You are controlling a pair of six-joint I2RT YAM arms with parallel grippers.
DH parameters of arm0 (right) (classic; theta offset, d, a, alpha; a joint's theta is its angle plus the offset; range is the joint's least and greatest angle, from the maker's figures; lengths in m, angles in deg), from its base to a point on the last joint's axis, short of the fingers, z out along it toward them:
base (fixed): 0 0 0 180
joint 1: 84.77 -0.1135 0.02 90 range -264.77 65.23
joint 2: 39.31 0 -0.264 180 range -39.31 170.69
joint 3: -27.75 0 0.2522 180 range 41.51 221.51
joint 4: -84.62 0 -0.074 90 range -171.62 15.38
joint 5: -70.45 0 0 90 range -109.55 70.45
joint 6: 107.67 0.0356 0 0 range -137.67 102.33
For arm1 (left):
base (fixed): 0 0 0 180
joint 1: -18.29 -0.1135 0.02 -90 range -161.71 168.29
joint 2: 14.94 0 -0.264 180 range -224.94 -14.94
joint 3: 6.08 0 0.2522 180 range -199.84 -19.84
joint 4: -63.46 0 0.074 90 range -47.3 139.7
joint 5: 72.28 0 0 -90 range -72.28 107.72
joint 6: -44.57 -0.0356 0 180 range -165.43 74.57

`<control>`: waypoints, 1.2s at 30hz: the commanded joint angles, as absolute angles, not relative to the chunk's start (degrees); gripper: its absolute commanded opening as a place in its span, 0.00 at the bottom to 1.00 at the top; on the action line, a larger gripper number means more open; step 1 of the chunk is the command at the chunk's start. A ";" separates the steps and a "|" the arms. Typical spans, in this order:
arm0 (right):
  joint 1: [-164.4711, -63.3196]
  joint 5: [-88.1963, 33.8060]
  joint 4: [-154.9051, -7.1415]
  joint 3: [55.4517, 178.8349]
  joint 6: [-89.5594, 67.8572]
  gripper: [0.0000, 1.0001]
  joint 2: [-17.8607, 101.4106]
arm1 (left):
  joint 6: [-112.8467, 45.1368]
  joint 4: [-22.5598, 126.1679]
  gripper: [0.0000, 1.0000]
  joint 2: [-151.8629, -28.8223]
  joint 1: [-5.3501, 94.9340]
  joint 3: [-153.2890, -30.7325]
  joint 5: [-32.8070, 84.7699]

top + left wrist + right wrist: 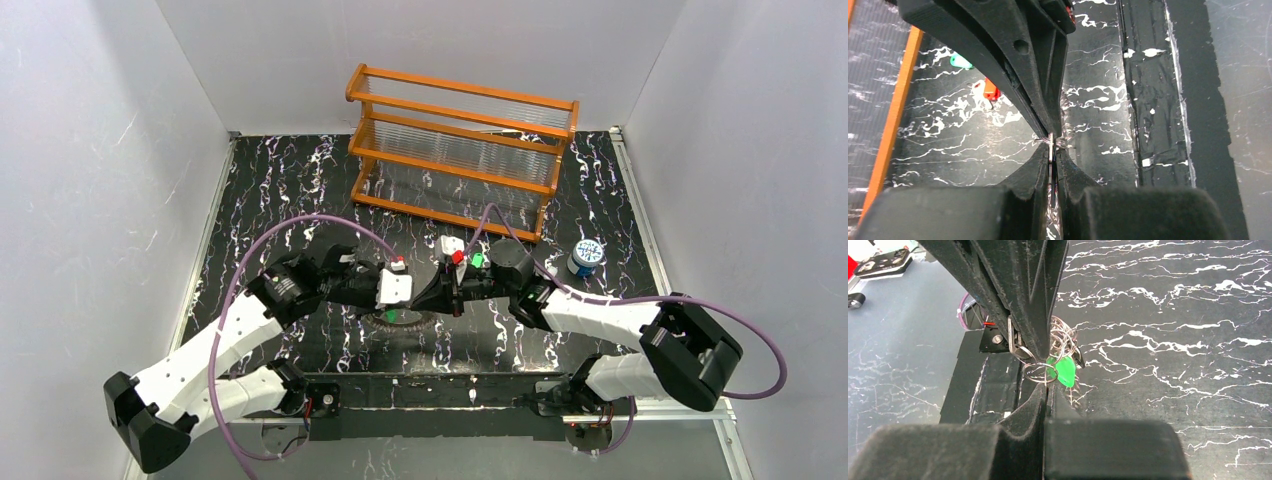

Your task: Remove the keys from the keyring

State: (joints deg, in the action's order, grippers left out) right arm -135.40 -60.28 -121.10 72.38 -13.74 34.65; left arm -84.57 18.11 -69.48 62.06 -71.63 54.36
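your left gripper [1052, 150] and right gripper [1047, 387] are both pinched tight, tip to tip, on the thin silvery wire loops [1060, 341] that carry a green key [1065, 371]. the toothed keyring [405, 320] sits low, just below them. a red key [991, 91] lies apart on the table [1098, 75].

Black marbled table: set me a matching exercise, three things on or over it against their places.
1 orange wooden rack
2 small round blue-white patterned lid
3 green-headed key on silver wire rings

A middle, dangling
B along the back edge
C right side, past the rack's end

Pairs: 1-B, 2-C, 3-A
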 commanded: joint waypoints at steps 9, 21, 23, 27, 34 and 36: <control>-131.47 -56.08 -116.44 76.45 -11.57 0.01 36.19 | -97.02 8.78 0.00 -62.96 63.79 -70.12 47.07; -130.98 -49.81 -112.64 77.26 -17.55 0.20 37.20 | -76.29 24.27 0.00 -68.30 63.81 -69.92 43.76; -130.98 -45.66 -112.66 76.46 -17.58 0.36 35.07 | -70.03 24.89 0.00 -71.30 63.82 -71.45 39.14; -130.95 -37.88 -110.81 74.95 -19.66 0.48 30.19 | -59.71 26.48 0.00 -75.83 63.78 -73.21 34.38; -132.14 -32.83 -110.79 70.39 -17.51 0.58 23.73 | -40.42 29.11 0.00 -77.13 63.82 -73.88 24.01; -133.16 -32.08 -112.48 68.21 -15.41 0.60 22.09 | -37.07 29.93 0.00 -77.04 63.82 -73.10 22.76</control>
State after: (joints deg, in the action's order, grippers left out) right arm -131.47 -36.07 -110.17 71.64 -17.79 24.88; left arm -49.51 27.66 -77.74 63.79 -71.61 28.22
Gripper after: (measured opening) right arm 0.582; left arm 0.052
